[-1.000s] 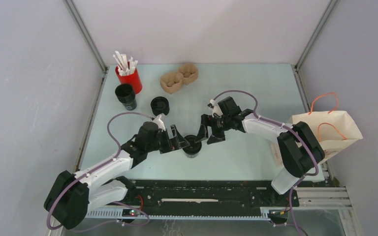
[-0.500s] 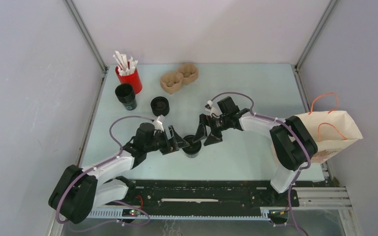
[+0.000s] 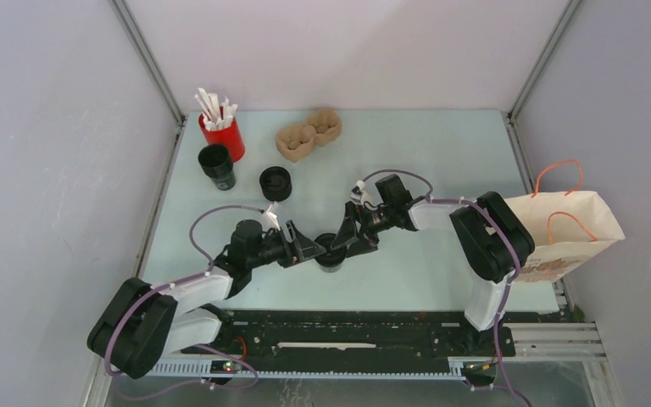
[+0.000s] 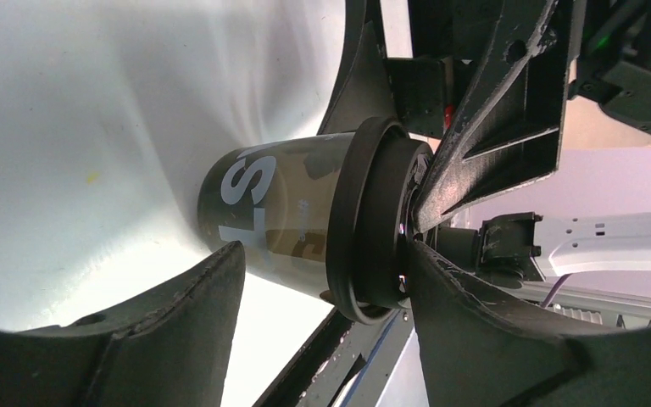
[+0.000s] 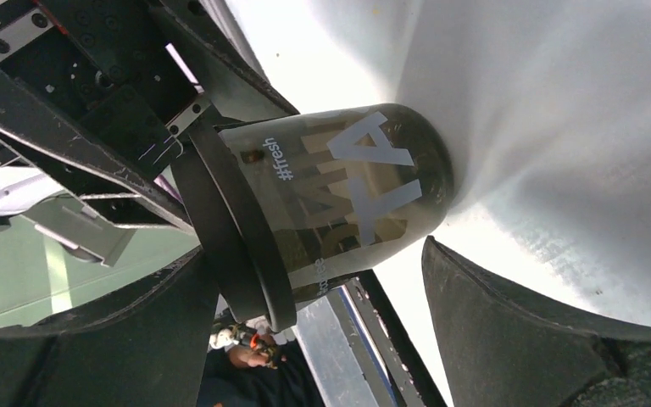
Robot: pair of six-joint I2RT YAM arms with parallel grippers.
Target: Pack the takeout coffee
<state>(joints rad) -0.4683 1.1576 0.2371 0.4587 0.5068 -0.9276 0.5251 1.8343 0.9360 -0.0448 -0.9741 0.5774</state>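
The takeout coffee [image 3: 331, 252], a small black cup with a black lid, stands upright on the table near the front middle. My left gripper [image 3: 312, 248] is open just left of it. My right gripper [image 3: 350, 240] is open just right of it. In the left wrist view the cup [image 4: 288, 216] lies just past my open left gripper [image 4: 326, 284], with one finger [image 4: 492, 322] against the lid's top. In the right wrist view the cup [image 5: 347, 191] sits just past my open right gripper [image 5: 322, 288], and its jaws stand wide apart.
A brown paper bag [image 3: 570, 225] with orange handles lies at the right edge. A red cup of white sticks [image 3: 223, 136], an open black cup [image 3: 217, 165], a squat black round piece [image 3: 275, 182] and a brown cardboard carrier [image 3: 308, 134] stand at the back left.
Both grippers are still close to the cup on either side. The right one has barely moved. The cup has not moved.
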